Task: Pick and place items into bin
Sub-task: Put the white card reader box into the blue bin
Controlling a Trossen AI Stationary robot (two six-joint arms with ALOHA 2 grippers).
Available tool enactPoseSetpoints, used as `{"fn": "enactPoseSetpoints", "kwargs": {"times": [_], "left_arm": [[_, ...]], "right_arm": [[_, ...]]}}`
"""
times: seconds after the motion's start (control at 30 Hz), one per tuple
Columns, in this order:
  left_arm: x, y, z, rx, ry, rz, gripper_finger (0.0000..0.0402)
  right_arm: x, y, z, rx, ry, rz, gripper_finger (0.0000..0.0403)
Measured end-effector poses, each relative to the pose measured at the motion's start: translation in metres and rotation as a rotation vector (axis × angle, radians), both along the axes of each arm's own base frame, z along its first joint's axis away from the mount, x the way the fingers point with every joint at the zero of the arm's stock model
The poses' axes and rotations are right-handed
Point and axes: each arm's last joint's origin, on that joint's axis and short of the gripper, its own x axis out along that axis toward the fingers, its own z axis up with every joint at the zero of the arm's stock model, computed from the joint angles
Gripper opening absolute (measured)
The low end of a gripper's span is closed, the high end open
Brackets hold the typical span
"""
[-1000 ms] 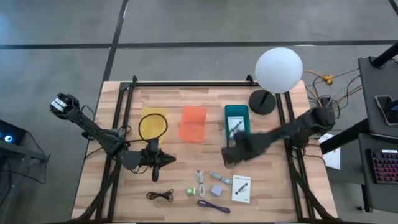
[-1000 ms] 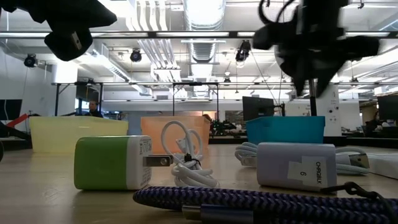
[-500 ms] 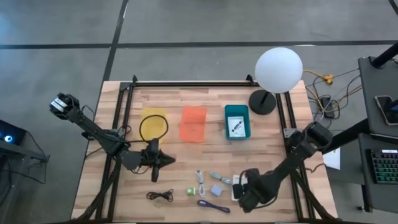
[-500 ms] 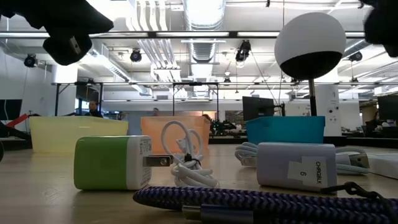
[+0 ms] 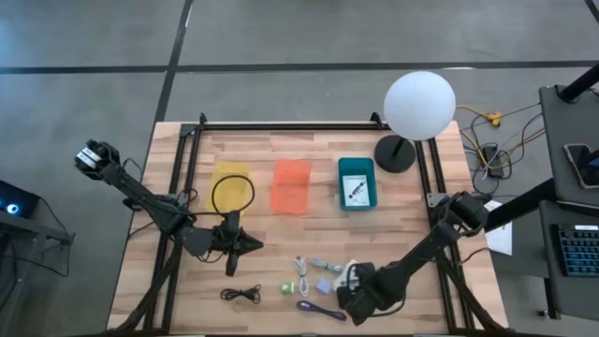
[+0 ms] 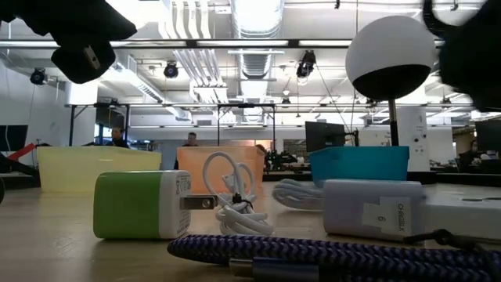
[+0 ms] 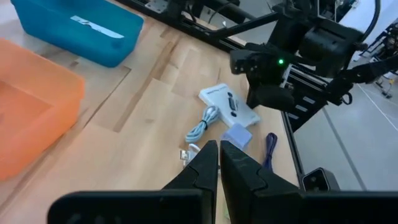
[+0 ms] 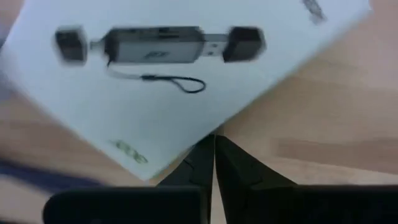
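Note:
A white card printed with a black USB stick lies flat near the table's near edge, also seen as card. My right gripper is shut, with its tips at the card's edge. To the card's left lie a lavender cube, grey stick, white cord, green plug charger, purple cord and black cord. A second card lies in the teal bin. My left gripper is shut and hovers left of the items. My right gripper meets the card at one edge with its shut fingertips, coming almost straight down from above. The card lies flat on the table. Whether the tips press on it or only stand against its edge, I cannot tell.
An orange bin and a yellow bin stand left of the teal one. The white globe lamp stands at the far right corner. Black rails run along the table's left and right sides. Bare wood lies between bins and items.
My right gripper has swung from beside the teal bin toward the near edge, come down at the card, then moved a little left. The card, the lavender cube and the grey cord by it have slid slightly left.

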Motion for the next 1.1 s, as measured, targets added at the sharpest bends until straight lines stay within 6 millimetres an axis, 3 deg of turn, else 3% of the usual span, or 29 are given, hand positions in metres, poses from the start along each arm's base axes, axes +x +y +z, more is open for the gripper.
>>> {"fn": "enactPoseSetpoints", "kwargs": {"times": [0.2, 0.33, 0.47, 0.6, 1.1], "left_arm": [[-0.001, 0.001, -0.004, 0.006, 0.011, -0.002, 0.0002], [-0.001, 0.001, -0.004, 0.004, 0.011, -0.007, 0.0002], [-0.001, 0.000, -0.004, 0.004, 0.011, -0.008, 0.0002], [-0.001, 0.000, -0.004, 0.004, 0.011, -0.008, 0.0002], [-0.001, 0.000, -0.004, 0.004, 0.011, -0.007, 0.0002]], "right_arm": [[0.024, -0.030, 0.001, -0.140, 0.001, -0.017, 0.0009], [0.024, -0.055, 0.012, -0.257, 0.138, -0.028, 0.0009], [0.023, -0.067, 0.030, -0.302, 0.215, 0.037, 0.0009], [0.025, -0.080, 0.024, -0.277, 0.253, 0.110, 0.0009], [0.029, -0.094, 0.015, -0.239, 0.253, 0.199, 0.0009]]}}
